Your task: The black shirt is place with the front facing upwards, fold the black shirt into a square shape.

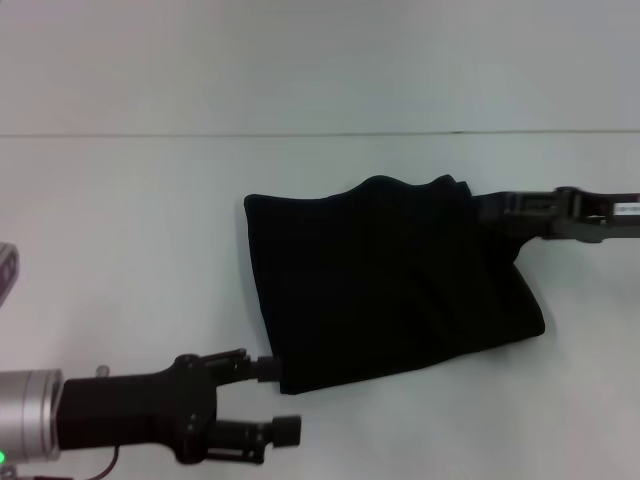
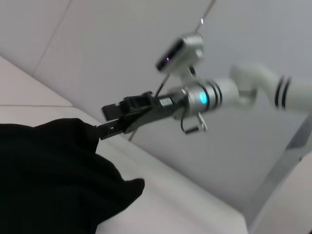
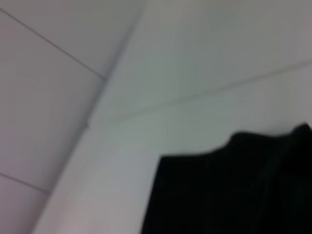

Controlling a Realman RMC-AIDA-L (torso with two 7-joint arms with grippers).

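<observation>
— Biggest first: white table [image 1: 120,250], and on it?

— The black shirt [image 1: 390,290], lying a little right of centre. Bunched into a thick, roughly four-cornered block, slightly wider left to right than near to far, with the whole block skewed. No lettering or label on show, only plain black cloth and a few creases. Far edge lumpy, near-right corner rounded.

— Closer to a square than to a spread shirt, then?

— Seemingly so; probably late in the fold, with the outline in need of squaring.

— And the arms?

— One at each end of a diagonal. Left gripper [image 1: 282,398] at the near-left corner, spread wide open, upper finger above the cloth edge, lower finger clear of it on the near side. Nothing clamped, as far as visible.

— The other?

— Right gripper [image 1: 492,212] reaching in from the right, tip at the far-right corner of the block, black on black. Overlapping the edge in the left wrist view as well. Grip there open, not pinching cloth; whether merely resting on it, cannot tell.

— So which way from each hand?

— From the left, far and to the right. From the right, near and to the left. Both equally close, each at its own corner.

— Likely hinge of the next move?

— That diagonal: any pull from either end likely to drag the block askew rather than square it.
</observation>
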